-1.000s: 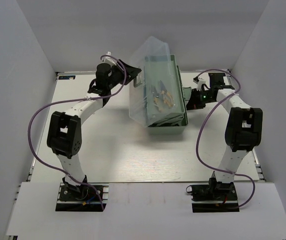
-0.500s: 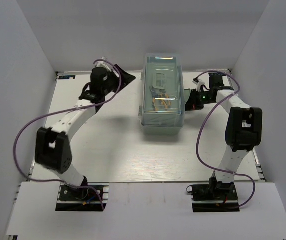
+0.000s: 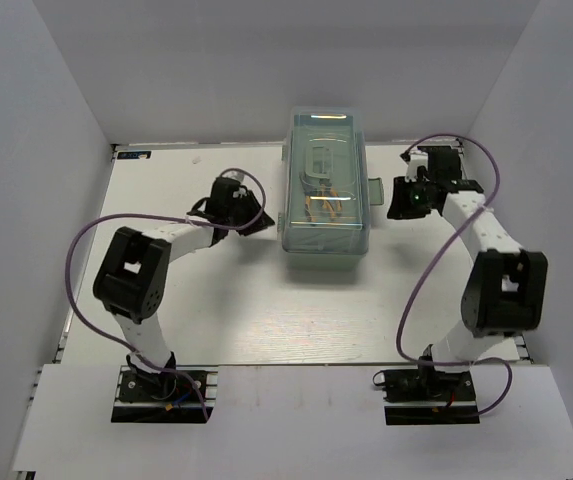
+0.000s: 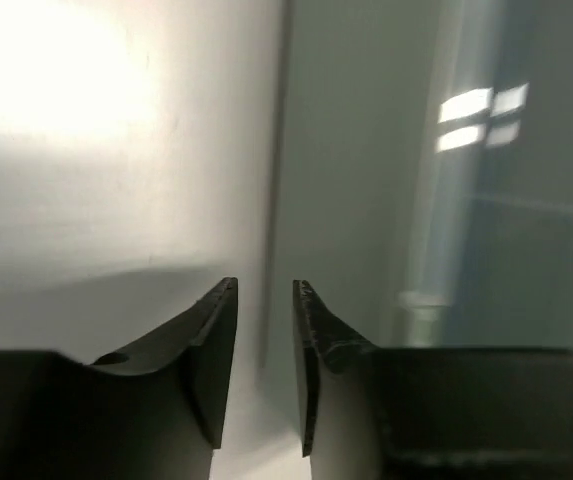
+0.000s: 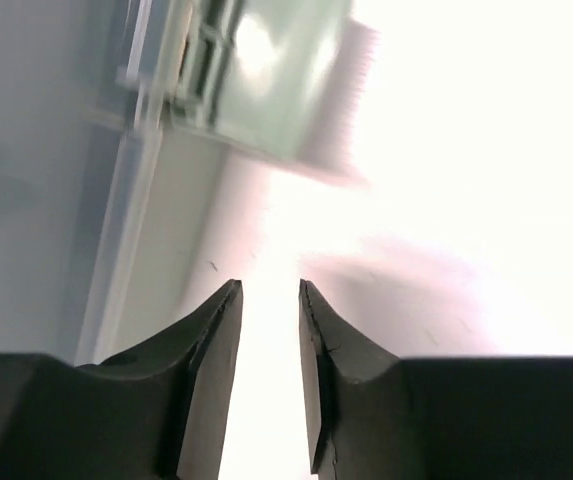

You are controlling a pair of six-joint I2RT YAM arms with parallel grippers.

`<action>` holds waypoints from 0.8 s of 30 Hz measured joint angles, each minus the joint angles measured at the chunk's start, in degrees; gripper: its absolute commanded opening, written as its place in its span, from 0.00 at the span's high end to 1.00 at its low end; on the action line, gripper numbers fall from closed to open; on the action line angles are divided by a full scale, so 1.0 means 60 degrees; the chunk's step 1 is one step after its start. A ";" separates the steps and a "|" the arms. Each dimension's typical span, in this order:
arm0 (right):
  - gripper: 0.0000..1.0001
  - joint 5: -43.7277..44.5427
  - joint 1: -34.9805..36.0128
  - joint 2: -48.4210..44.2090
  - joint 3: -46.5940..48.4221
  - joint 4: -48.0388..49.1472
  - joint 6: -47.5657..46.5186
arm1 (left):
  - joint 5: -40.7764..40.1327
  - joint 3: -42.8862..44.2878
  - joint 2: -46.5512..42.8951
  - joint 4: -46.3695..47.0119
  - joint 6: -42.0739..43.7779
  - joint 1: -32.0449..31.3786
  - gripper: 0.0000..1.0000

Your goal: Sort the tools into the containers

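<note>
Your toolbox (image 3: pixel 326 238) sits at the far middle of the table (image 3: pixel 246 310) with its translucent clear lid (image 3: pixel 324 140) down, and yellow-handled pliers (image 3: pixel 323 205) show faintly through it. Your left gripper (image 4: pixel 264 290) is low, just beside the box's left wall, its 2 fingers parted by a narrow gap with nothing between them. Your right gripper (image 5: pixel 269 288) is off the box's right side near the pale green side tab (image 3: pixel 375 190), likewise slightly parted and holding nothing.
</note>
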 measured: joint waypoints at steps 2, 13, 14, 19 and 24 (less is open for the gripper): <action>0.63 0.0404 -0.0051 -0.0845 -0.0510 0.0131 -0.0095 | 0.0211 -0.0069 0.0452 -0.0084 0.0066 -0.0149 0.64; 0.63 0.0652 -0.0488 -0.2000 -0.1745 0.0393 -0.0113 | 0.1315 -0.0062 0.0721 0.0619 0.0499 -0.0652 0.65; 0.63 0.0656 -0.0546 -0.2033 -0.1807 0.0393 -0.0106 | 0.1362 -0.0062 0.0729 0.0627 0.0517 -0.0674 0.65; 0.40 0.0765 -0.0772 -0.2415 -0.1934 0.0401 -0.0106 | 0.1158 -0.0062 0.0670 0.0299 0.0612 -0.0772 0.55; 0.09 0.1009 -0.0805 -0.3377 -0.2463 0.0678 -0.0164 | -0.0561 -0.0339 -0.0546 -0.1319 0.0772 -0.0798 0.14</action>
